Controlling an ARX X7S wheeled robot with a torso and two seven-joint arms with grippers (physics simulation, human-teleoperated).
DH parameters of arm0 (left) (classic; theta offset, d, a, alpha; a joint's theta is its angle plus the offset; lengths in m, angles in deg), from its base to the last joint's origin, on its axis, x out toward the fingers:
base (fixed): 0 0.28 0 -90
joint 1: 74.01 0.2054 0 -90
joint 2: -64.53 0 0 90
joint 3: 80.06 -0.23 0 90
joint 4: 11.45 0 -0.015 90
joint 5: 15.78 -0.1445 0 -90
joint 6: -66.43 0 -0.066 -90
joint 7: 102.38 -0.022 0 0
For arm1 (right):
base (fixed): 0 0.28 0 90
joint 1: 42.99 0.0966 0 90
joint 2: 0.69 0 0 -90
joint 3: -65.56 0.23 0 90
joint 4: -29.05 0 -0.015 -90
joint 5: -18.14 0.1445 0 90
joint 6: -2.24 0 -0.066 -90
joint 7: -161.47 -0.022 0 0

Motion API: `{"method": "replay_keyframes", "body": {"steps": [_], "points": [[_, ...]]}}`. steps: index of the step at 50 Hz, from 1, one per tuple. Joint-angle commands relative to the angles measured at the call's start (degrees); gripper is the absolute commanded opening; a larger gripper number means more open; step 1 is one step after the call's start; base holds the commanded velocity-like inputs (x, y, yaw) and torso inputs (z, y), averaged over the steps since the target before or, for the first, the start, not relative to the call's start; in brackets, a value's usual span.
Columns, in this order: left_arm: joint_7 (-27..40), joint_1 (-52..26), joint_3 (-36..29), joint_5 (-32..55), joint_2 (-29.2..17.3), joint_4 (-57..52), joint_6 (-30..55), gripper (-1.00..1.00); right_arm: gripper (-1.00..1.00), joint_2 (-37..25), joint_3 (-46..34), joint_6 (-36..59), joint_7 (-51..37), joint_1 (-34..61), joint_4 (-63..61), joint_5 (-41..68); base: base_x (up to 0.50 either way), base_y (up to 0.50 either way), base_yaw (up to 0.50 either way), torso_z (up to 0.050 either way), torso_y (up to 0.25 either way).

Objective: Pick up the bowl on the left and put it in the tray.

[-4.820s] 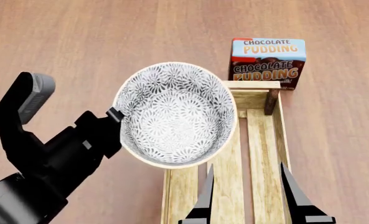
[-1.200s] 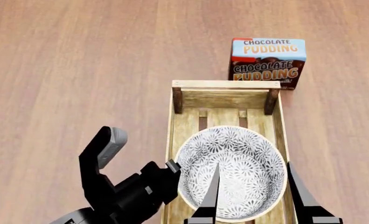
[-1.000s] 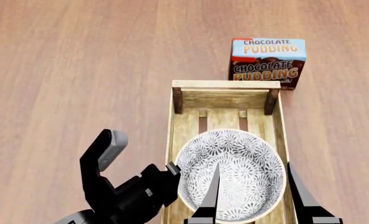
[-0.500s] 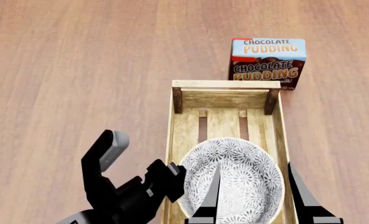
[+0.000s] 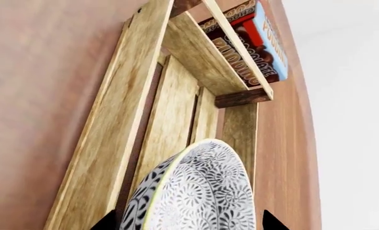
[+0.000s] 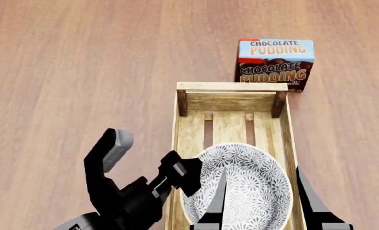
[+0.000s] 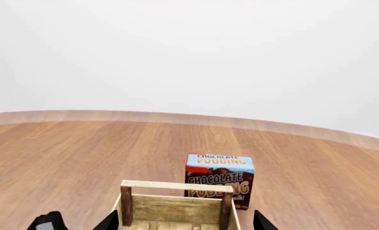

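The grey-blue floral bowl (image 6: 246,182) lies tilted inside the near half of the light-wood tray (image 6: 231,87), its opening turned toward the right side wall. My left gripper (image 6: 181,171) is at the tray's left wall beside the bowl's rim, with its jaws spread. In the left wrist view the bowl (image 5: 196,191) fills the gap between the two widely parted tips of the left gripper (image 5: 186,223), with the tray (image 5: 112,129) under it. My right gripper (image 6: 259,206) hangs open over the tray's near end, above the bowl, holding nothing. The right wrist view shows the tray's far end (image 7: 176,187).
A chocolate pudding box (image 6: 275,62) stands just beyond the tray's far right corner; it also shows as the pudding box (image 5: 246,43) and the pudding box (image 7: 220,177). Everything rests on a wooden table (image 6: 80,72), whose curved far edge (image 7: 176,117) meets a white backdrop.
The bowl has come down from above the table into the tray, slid toward its near end and tipped. In the last half second the left gripper's fingers have spread apart.
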Motion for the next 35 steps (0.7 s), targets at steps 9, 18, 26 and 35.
{"method": "replay_keyframes", "body": {"steps": [9,18,26,35], "points": [[-0.8,0.5,0.3,-1.4,0.3,-2.0,-0.3,1.0,1.0,1.1,1.3,-0.3,1.8,-0.1,-0.1,0.0,0.0,0.0,0.0,0.0,0.0],[-0.8,0.5,-0.1,-1.5,0.0,-2.3,-0.8,1.0,1.0,0.9,1.2,-0.3,1.7,0.0,-0.2,0.0,0.0,0.0,0.0,0.0,0.0],[-0.9,0.6,-0.2,-1.4,-0.4,-1.8,-1.3,1.0,1.0,0.8,1.1,-0.5,1.7,-0.1,-0.2,0.0,0.0,0.0,0.0,0.0,0.0],[-1.1,0.6,-0.4,-2.3,-1.2,-0.4,-2.1,1.0,1.0,0.9,0.8,-0.4,1.6,0.0,0.0,0.1,0.0,0.0,0.0,0.0,0.0]]}}
